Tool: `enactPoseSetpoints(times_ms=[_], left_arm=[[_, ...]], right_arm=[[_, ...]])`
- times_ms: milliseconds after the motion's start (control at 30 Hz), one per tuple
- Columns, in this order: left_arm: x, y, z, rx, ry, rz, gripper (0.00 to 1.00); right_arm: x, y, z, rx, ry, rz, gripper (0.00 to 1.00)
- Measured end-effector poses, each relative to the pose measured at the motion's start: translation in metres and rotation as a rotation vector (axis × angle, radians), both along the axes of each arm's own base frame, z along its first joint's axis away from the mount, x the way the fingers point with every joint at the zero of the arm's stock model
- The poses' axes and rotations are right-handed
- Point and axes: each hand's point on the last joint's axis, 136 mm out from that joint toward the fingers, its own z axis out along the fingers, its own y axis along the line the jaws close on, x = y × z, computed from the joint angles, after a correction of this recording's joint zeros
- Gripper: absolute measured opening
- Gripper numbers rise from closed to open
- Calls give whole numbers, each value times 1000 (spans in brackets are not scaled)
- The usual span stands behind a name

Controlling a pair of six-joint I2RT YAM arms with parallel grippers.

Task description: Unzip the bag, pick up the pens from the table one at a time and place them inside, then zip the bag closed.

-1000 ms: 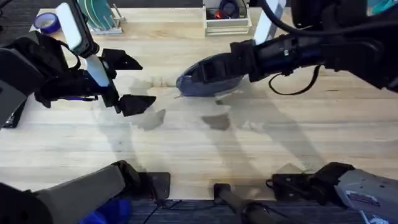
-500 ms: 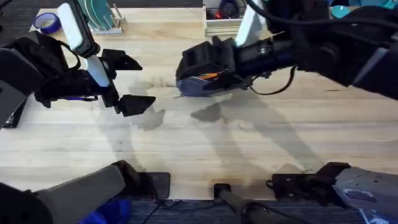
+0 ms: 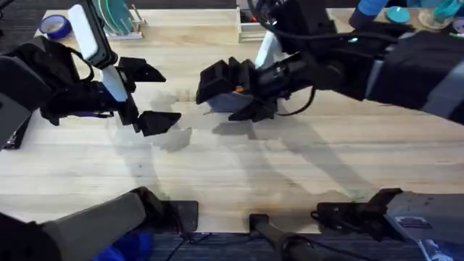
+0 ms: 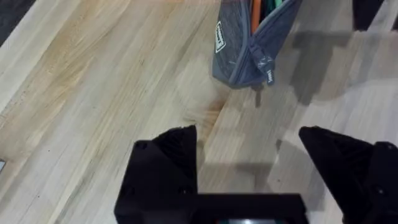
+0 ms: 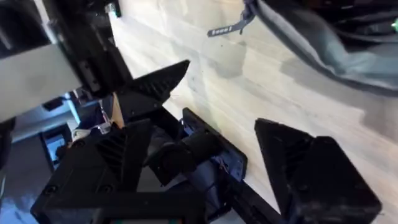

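The blue-grey pencil pouch lies on the wooden bench near the middle of its far half, largely covered in the overhead view by the right arm, which reaches across from the right. In the left wrist view the pouch has its zipper open at the top, with an orange pen and a green one standing inside it, and a small pull loop hanging at its end.

The right gripper hovers just over the pouch with its black fingers spread wide and nothing between them; its wrist view shows both fingers apart above the bare wood, the pouch's grey fabric beyond them and a zipper pull dangling from its end.

The left gripper hangs over the bench to the left of the pouch, well apart from it, its fingers also spread and empty.

At the bench's far left corner sits a roll of blue tape.
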Motion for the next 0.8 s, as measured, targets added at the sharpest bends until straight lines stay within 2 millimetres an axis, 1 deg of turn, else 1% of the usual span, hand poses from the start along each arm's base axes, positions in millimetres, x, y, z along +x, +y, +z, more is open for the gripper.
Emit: enactPoseSetpoints(times_ms=[167,267,367,567,800], left_arm=[[0,0,0,0,0,0,993],[0,0,0,0,0,0,993],[0,0,0,0,0,0,993],[0,0,0,2,1,0,994],[-1,2,-3,17,9,3,994]], right_arm=[[5,12,-12,0,37,-29,990],[9,16,-18,-3,74,-61,995],[13,15,-23,-14,115,-115,996],[27,14,-23,-18,155,-241,996],[33,12,-25,-29,163,-296,997]])
